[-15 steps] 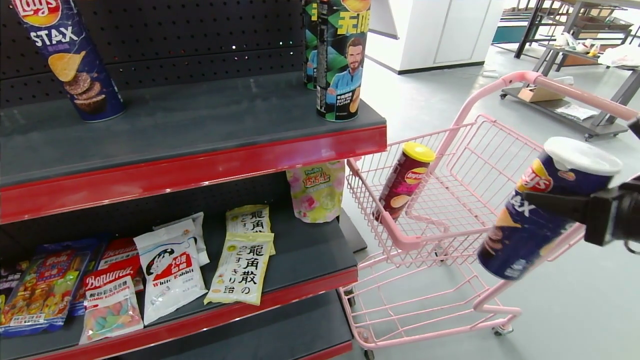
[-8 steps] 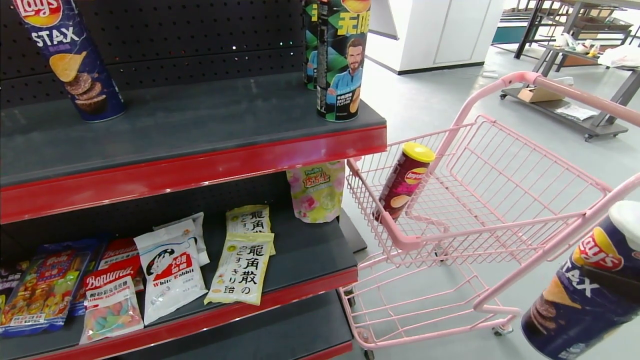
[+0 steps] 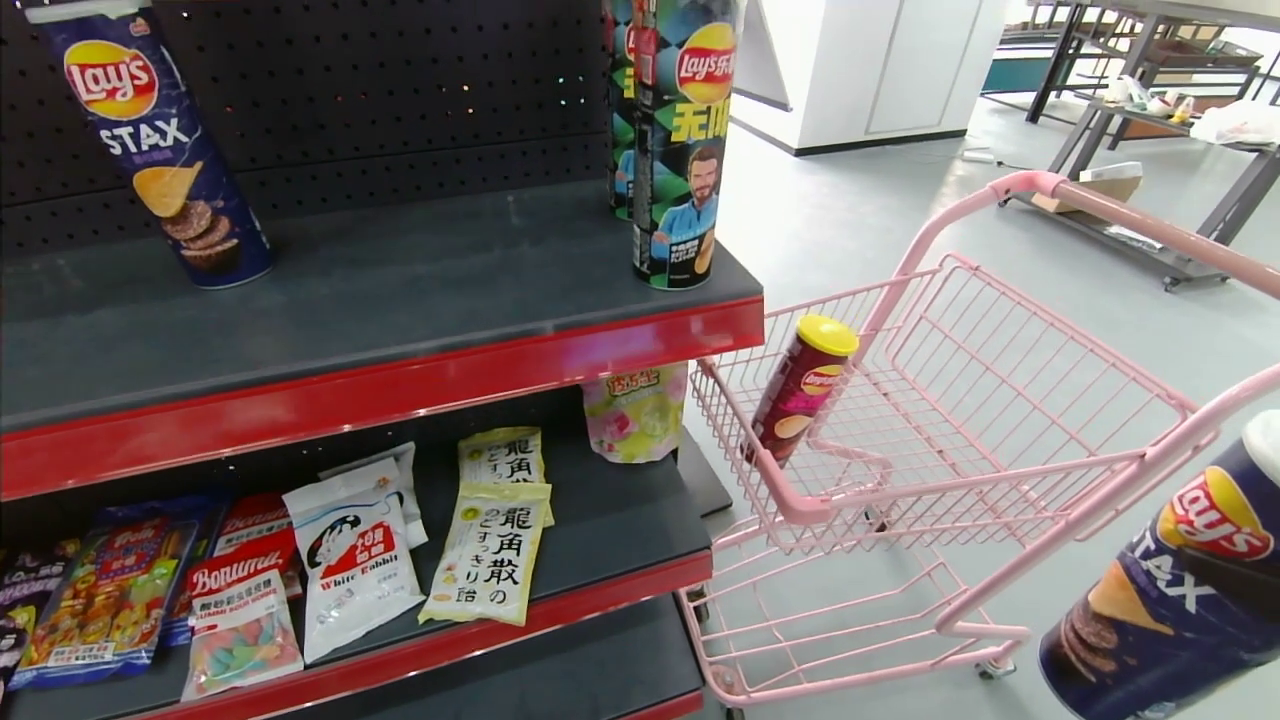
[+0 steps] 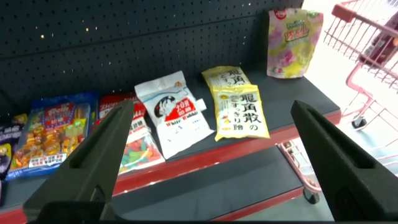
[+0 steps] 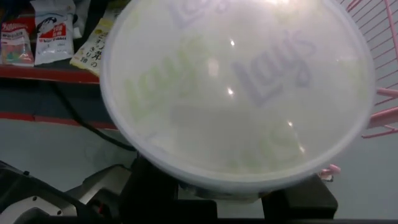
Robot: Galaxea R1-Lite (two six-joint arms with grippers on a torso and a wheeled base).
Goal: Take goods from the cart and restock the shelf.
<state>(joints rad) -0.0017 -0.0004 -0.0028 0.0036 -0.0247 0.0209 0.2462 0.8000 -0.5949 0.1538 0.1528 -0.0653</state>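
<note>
Black fingers of the right gripper (image 3: 1238, 588) were clamped across the blue chip can (image 3: 1150, 610) a little below its white lid (image 5: 239, 87). This was at the lower right of the head frame, outside the pink cart (image 3: 800, 505) and lower than its handle. The can hung tilted, lid up and to the right. A grip that high on the body probably left the base free to be set down first.

The left gripper (image 4: 211, 155) was spread wide and held nothing, facing the flat snack packets (image 4: 236, 109) on the lower shelf. It seemed parked out of the way rather than working.

In the middle of the head frame a maroon can (image 3: 800, 395) with a yellow lid leaned in the cart's corner nearest the shelf, propped by the wire wall. It was likely the next to go.

At upper left the top shelf board (image 3: 380, 300) carried a matching blue can (image 3: 165, 170). A green can (image 3: 685, 150) stood at the board's right end. The board between them looked like the spot meant for the held one.
</note>
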